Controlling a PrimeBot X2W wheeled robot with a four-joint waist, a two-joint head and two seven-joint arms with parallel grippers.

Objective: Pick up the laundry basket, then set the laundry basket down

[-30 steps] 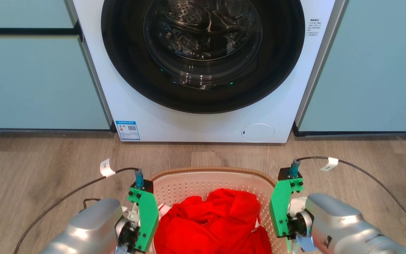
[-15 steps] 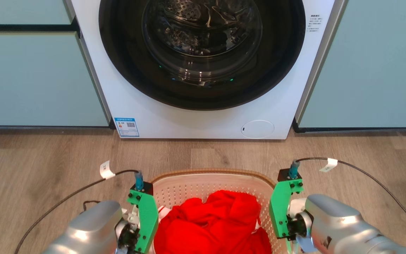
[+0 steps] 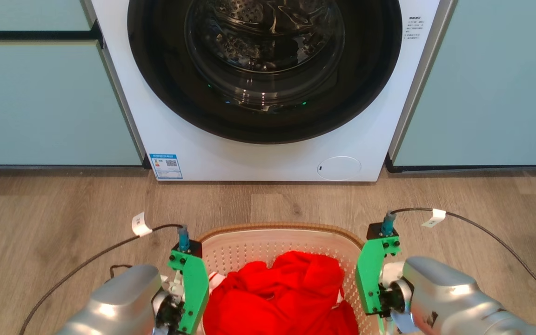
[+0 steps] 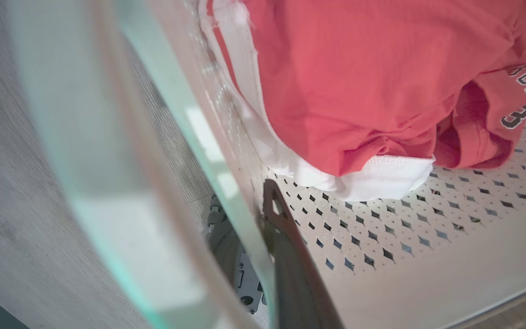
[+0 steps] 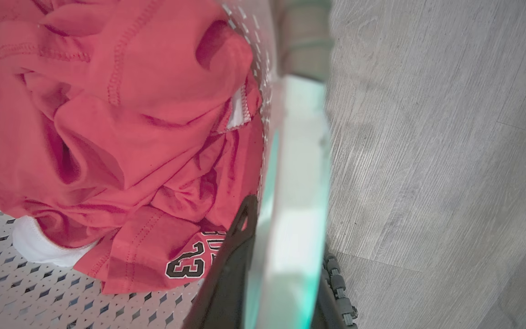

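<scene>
The laundry basket, white and perforated with a brown rim, sits at the bottom centre of the head view between my two arms. Red clothing fills it. In the left wrist view my left gripper is shut on the basket's side rim, with one dark finger inside against the perforated wall and the other outside. In the right wrist view my right gripper clamps the opposite rim the same way, its inner finger next to a red shirt with the number 23. I cannot tell whether the basket touches the floor.
A white front-loading washing machine with its dark round door stands straight ahead, flanked by pale green cabinets. Wooden floor lies between it and the basket. Black cables trail from both wrists.
The head view has shifted a little, so the washing machine sits slightly higher in the picture. Both grippers and the basket keep their places relative to each other.
</scene>
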